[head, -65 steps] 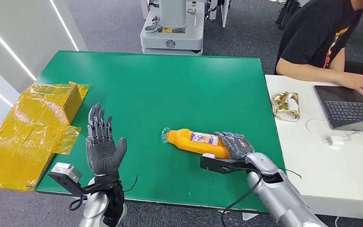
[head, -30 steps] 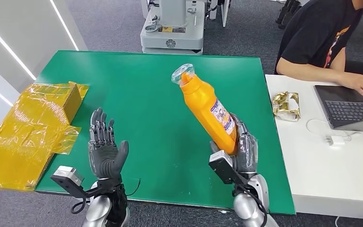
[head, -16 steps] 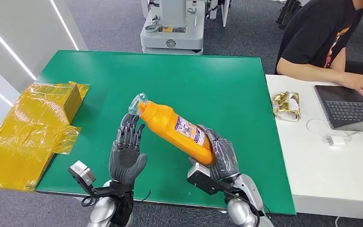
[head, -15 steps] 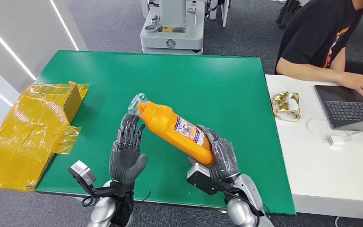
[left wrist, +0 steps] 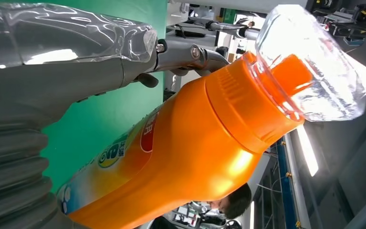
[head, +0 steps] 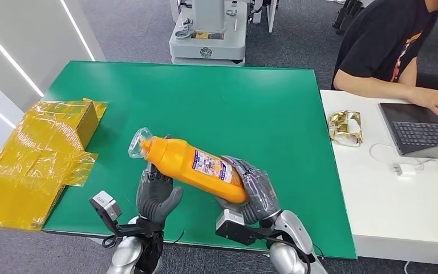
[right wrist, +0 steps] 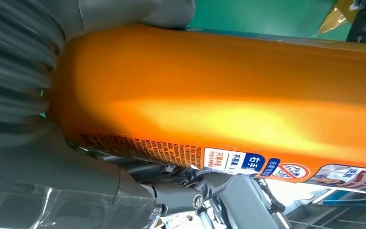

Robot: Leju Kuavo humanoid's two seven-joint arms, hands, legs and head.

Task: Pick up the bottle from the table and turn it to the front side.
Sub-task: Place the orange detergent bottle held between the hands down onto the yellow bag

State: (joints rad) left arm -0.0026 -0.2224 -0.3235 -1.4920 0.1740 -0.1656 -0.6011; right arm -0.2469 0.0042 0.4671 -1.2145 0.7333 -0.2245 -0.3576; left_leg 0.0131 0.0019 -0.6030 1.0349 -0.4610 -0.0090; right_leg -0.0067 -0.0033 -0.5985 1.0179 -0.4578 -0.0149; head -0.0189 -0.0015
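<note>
An orange bottle (head: 191, 166) with a clear cap (head: 137, 142) and a label on its side is held in the air above the green table (head: 205, 97), near its front edge. It lies nearly level, cap end toward the left. My right hand (head: 251, 191) grips its base end. My left hand (head: 155, 197) stands palm up under the neck end, thumb spread, its fingers hidden behind the bottle. The left wrist view has the bottle (left wrist: 186, 143) close beside the left hand (left wrist: 52, 81). The right wrist view shows the bottle (right wrist: 228, 100) in the right hand (right wrist: 52, 157).
A yellow film-wrapped box (head: 34, 154) lies at the table's left edge. To the right stands a white table (head: 399, 200) with a laptop (head: 422, 128), crumpled gold foil (head: 345, 127) and a seated person (head: 388, 45). A grey machine (head: 208, 34) stands behind the green table.
My right hand has lifted the bottle off the table, tilted its cap end up, then tipped it down to the left. My left hand has moved right, under the bottle's neck.
</note>
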